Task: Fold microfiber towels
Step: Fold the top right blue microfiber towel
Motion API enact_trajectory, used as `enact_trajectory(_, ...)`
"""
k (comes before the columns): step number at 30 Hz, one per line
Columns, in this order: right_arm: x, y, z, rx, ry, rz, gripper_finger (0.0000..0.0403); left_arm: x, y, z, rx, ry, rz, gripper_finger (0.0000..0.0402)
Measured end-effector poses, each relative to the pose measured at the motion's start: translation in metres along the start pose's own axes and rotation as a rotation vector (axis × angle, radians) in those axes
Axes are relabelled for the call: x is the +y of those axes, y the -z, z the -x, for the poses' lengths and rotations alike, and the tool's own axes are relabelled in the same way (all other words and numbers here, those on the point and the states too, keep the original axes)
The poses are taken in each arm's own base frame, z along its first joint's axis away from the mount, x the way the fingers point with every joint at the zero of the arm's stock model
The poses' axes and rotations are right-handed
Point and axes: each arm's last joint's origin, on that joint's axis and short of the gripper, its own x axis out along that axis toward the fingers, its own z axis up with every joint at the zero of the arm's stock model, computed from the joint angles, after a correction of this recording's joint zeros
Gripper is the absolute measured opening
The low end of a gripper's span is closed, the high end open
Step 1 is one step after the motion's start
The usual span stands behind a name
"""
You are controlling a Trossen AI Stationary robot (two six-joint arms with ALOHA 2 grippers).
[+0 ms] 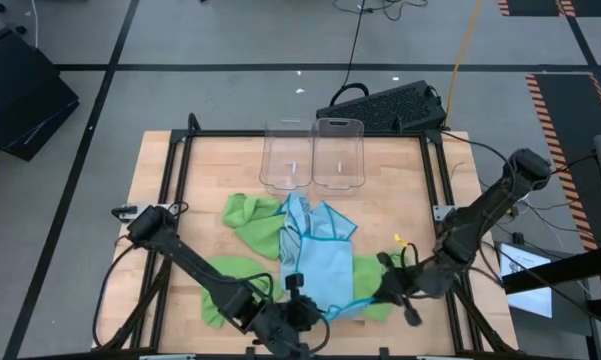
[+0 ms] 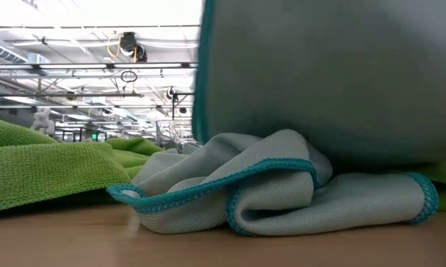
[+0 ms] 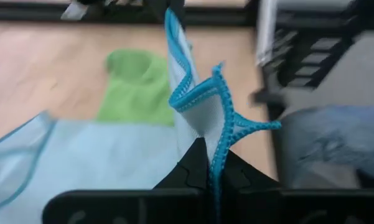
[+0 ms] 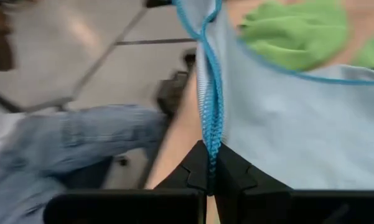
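We hold the light blue towel by its near edge, left gripper and right gripper both pinching it; the towel extends away toward the clear bins.

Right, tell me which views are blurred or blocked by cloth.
Low view: the blue towel hangs close to the lens, filling the upper right. Left wrist view: the background is soft, the towel hem at the left claw sharper. Right wrist view: background smeared, the claw and the hem it holds sharp. High view: clear.

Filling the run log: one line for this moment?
left gripper: shut on blue towel edge | right gripper: shut on same | green towels: unfolded
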Motion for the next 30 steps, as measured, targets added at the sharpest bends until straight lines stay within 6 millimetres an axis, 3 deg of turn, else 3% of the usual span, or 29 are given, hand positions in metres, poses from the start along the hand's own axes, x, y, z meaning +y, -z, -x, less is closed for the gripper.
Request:
enact_trajectory(7, -0.024, 0.006, -0.018, 0.052, 0.205, 0.007, 0.0004, 0.034, 0.016, -0.009, 0.186, -0.216, 0.104, 0.0006)
enact_trajectory(13, -0.039, 0.014, -0.031, 0.128, 0.305, 0.01, 0.0004, 0.058, 0.009, -0.028, 0.207, -0.193, 0.095, 0.0004)
enact_trajectory(18, -0.052, 0.018, -0.031, 0.198, 0.38, -0.013, 0.0004, 0.081, 0.019, -0.045, 0.252, -0.228, 0.13, 0.0009)
enact_trajectory(30, -0.078, 0.015, -0.03, 0.25, 0.48, -0.041, 0.0004, 0.113, 0.023, -0.063, 0.269, -0.27, 0.133, 0.0011)
